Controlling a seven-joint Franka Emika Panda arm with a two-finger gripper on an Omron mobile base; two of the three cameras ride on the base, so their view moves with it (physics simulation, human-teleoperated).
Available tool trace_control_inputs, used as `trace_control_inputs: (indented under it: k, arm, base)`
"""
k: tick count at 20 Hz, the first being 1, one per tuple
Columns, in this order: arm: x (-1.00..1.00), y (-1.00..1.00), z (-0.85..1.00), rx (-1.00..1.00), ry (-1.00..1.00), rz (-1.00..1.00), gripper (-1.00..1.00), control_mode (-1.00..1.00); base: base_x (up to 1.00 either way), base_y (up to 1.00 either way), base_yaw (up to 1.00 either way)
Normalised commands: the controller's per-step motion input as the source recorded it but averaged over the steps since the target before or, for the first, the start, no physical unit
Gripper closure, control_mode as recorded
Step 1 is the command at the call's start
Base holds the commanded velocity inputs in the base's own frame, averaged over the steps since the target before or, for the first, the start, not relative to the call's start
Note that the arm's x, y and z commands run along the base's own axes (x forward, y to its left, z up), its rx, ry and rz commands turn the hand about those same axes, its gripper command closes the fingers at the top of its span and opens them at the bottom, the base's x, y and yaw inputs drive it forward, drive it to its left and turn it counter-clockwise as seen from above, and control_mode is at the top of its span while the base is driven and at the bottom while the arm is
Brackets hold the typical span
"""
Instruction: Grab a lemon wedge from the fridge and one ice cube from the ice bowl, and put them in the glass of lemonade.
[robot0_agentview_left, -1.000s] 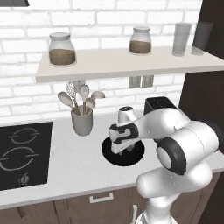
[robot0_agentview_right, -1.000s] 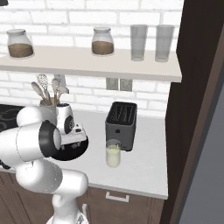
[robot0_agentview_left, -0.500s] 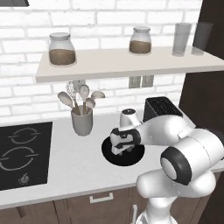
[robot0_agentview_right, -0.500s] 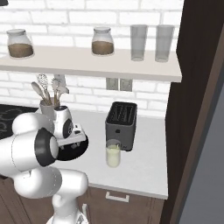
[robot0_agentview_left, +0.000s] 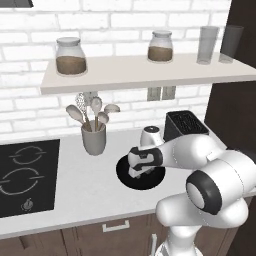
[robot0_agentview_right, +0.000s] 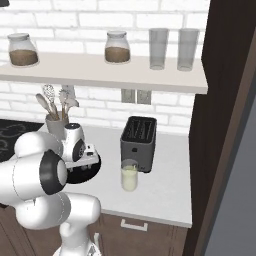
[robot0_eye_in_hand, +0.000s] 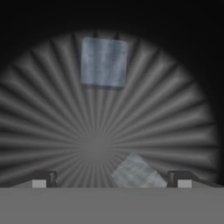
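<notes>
The wide black ice bowl (robot0_agentview_left: 124, 176) (robot0_agentview_right: 86, 174) sits on the counter in front of the utensil cup. My gripper (robot0_agentview_left: 136, 174) (robot0_agentview_right: 86, 161) (robot0_eye_in_hand: 111, 179) hangs open just over it, pointing down into it. In the hand view the bowl's ribbed floor (robot0_eye_in_hand: 52, 131) holds two ice cubes. One cube (robot0_eye_in_hand: 104, 62) lies farther off; the other (robot0_eye_in_hand: 139, 173) lies between my fingertips (robot0_eye_in_hand: 43, 179), nearer the right one, untouched. The glass of lemonade (robot0_agentview_right: 129, 176) stands right of the bowl, in front of the toaster. The lemon wedge is out of view. A plain grey face (robot0_agentview_right: 235, 200) at far right may be the fridge.
A black toaster (robot0_agentview_left: 185, 125) (robot0_agentview_right: 138, 142) stands behind the glass. A grey utensil cup (robot0_agentview_left: 94, 139) (robot0_agentview_right: 56, 126) is behind the bowl, a cooktop (robot0_agentview_left: 25, 175) to the left. The wall shelf (robot0_agentview_left: 150, 72) carries two jars and two tall grey glasses. A dark cabinet panel (robot0_agentview_right: 215, 125) bounds the right.
The hand has come down closer to the bowl, with the arm's elbow swinging lower and to the right. The jaws stayed open.
</notes>
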Motion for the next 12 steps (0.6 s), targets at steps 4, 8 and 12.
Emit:
trace_control_inputs:
  k: [4,8,12]
  arm:
    - [0.00,0.00,0.00,0.00,0.00,0.00,-1.00,-1.00]
    - [0.00,0.00,0.00,0.00,-0.02,0.00,-1.00,-1.00]
    - [0.00,0.00,0.00,0.00,-0.03,-0.01,-1.00,-1.00]
  base:
    - [0.00,0.00,0.00]
    - [0.00,0.00,0.00]
    - [0.00,0.00,0.00]
